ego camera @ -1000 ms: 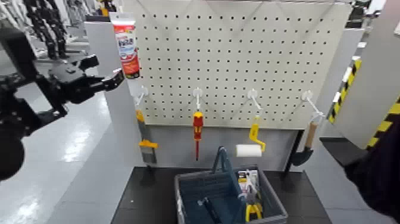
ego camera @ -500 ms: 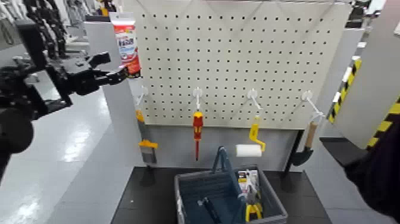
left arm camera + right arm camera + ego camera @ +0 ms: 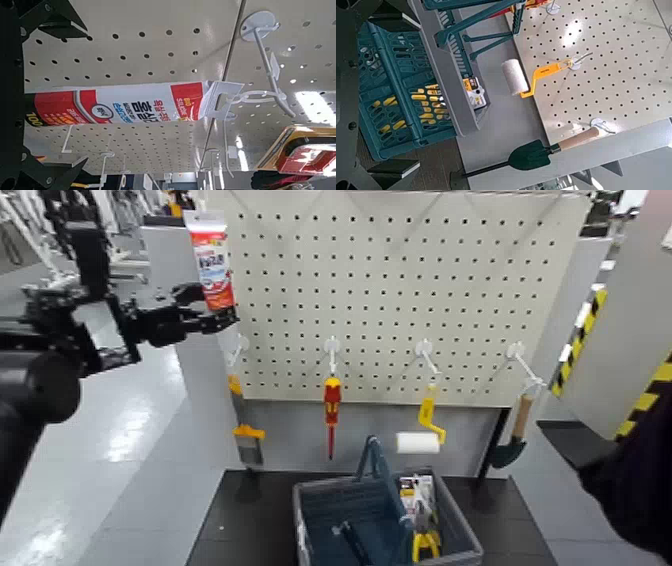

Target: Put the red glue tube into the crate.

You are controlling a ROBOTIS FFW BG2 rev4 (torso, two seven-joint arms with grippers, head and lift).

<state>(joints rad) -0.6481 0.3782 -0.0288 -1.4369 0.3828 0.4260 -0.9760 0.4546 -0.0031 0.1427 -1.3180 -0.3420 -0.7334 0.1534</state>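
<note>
"So, is anything grasped by the left gripper [image 3: 65, 96]?"

"Nothing is clenched; its fingers are spread wide, and the lower end of the red glue tube [image 3: 150, 104] is framed between them, the tube being hung on a hook [image 3: 269, 67]."

"And the crate [image 3: 303, 525]?"

"It is seen below that gripper, to its right. The right gripper [image 3: 383, 87] is parked well apart; it is open and holds nothing."

- We hold our left pincer [image 3: 212, 306] level, its two fingers [image 3: 59, 176] spread wide apart.
- Directly behind that pincer, our dark left wrist [image 3: 160, 326] lies nearly in line with it.
- Farther back from the pincer, our left forearm [image 3: 50, 320] reaches in from the left, with a bulky rounded joint [image 3: 52, 387] lower than the pincer.
- Our right pincer [image 3: 376, 91] waits well apart from the left one, its fingers open.
</note>
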